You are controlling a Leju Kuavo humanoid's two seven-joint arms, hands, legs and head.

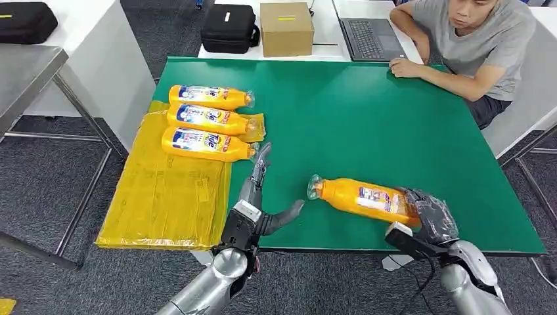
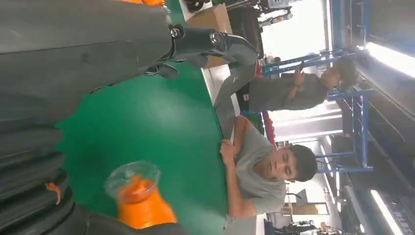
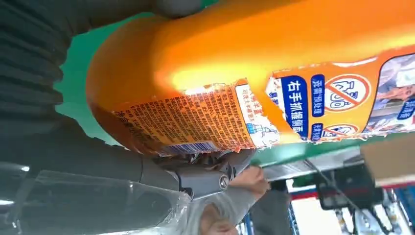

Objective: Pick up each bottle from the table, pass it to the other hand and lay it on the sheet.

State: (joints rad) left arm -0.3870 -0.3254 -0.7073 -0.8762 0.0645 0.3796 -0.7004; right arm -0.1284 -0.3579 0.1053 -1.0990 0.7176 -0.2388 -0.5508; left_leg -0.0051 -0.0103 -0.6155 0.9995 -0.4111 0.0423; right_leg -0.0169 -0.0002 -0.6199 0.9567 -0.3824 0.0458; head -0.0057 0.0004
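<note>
right hand (image 1: 430, 216) is gripping the bottle (image 1: 364, 197) by its base, cap aimed left for the handoff | left hand (image 1: 263, 197) is waiting spread, holding nothing | sheet (image 1: 164, 190) is already carrying three bottles (image 1: 207, 121), room nearer

We are gripping with our dark-fingered right hand (image 1: 430, 215) closed, while our silver-armed left hand (image 1: 263, 197) is hovering, fingers spread.
</note>
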